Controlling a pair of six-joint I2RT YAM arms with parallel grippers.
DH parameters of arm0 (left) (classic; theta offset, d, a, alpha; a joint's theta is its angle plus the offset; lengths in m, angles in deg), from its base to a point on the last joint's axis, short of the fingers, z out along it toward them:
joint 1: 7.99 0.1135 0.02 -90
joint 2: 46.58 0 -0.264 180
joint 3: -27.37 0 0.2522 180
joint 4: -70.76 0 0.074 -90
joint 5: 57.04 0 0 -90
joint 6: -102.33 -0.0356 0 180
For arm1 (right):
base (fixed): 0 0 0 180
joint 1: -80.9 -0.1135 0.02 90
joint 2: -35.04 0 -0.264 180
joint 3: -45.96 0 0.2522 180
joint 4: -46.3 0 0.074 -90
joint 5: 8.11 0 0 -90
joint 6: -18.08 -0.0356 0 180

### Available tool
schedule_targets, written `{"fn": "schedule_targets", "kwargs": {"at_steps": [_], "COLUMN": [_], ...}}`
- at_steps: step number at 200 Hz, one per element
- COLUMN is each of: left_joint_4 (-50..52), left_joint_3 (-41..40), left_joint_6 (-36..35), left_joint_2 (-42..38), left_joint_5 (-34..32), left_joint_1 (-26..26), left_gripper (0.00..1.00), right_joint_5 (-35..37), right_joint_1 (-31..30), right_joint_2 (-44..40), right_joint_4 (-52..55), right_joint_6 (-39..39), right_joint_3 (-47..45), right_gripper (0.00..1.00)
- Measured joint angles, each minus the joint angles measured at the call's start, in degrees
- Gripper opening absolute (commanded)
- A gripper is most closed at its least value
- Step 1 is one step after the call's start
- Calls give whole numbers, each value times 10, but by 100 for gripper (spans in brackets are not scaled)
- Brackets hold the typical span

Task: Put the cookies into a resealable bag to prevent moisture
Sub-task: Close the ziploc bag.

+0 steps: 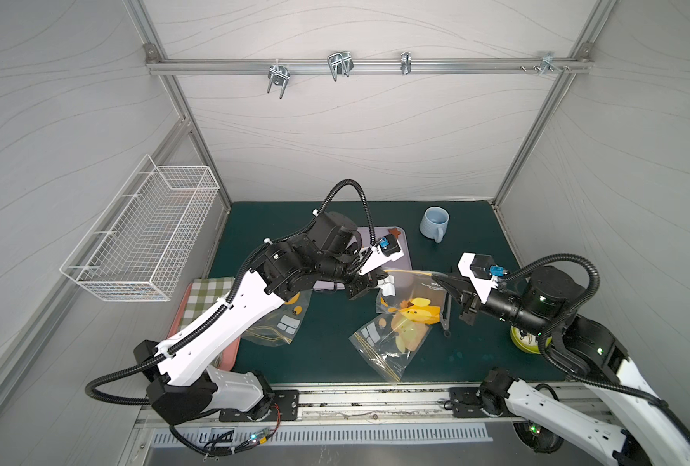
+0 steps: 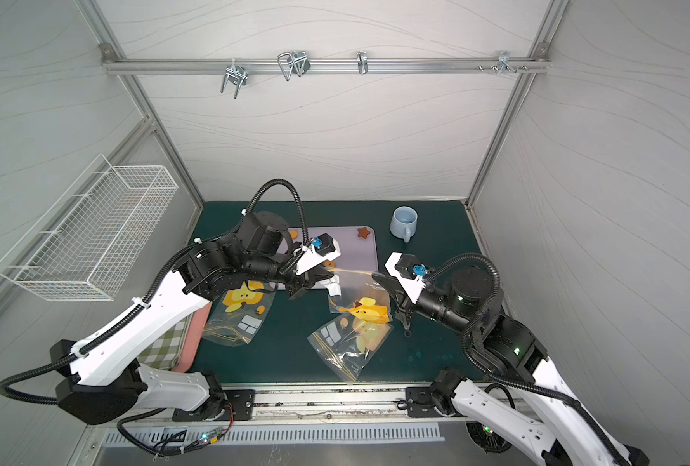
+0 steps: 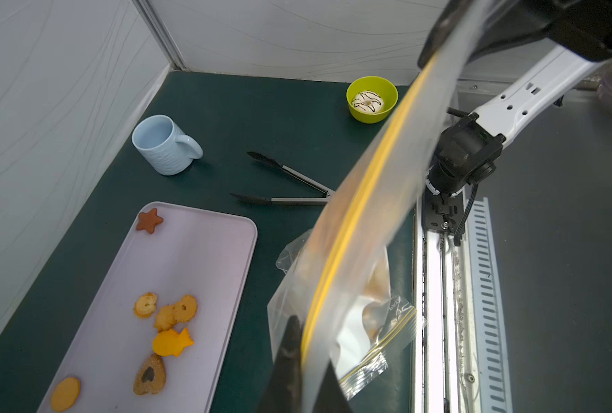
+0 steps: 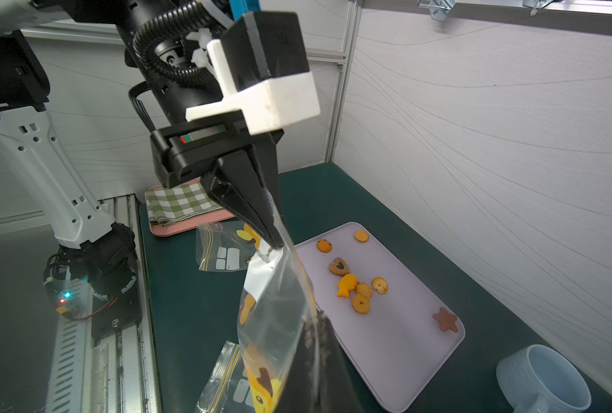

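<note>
The left claw [image 4: 274, 239] and right claw [image 1: 436, 276] each pinch shut on an end of the clear plastic zip bag [image 1: 414, 288], holding it up. The small orange and brown cookies [image 3: 173, 342] all lie on the pale purple tray [image 3: 208, 250]; none looks bagged yet.

Left tool [image 4: 275, 240], right tool [image 1: 437, 276] both clamped.
</note>
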Motion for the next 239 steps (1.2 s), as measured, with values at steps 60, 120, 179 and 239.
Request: {"fn": "schedule_targets", "kwargs": {"at_steps": [60, 120, 179, 239], "left_joint_4": [0, 0, 0, -45], "left_joint_3": [-14, -21, -28, -60], "left_joint_6": [3, 4, 12, 85], "left_joint_2": [-21, -28, -30, -43], "left_joint_5": [-11, -13, -12, -67], "left_joint_1": [9, 19, 27, 35], "left_gripper": [36, 0, 4, 99], "right_joint_5": [18, 26, 41, 145], "right_joint_1": [0, 0, 0, 0], "right_joint_2": [-5, -10, -15, -17], "right_joint_4": [3, 4, 5, 8], "right_joint_6": [1, 3, 3, -21], "right_joint_3": [0, 0, 0, -1], "right_gripper": [0, 0, 0, 0]}}
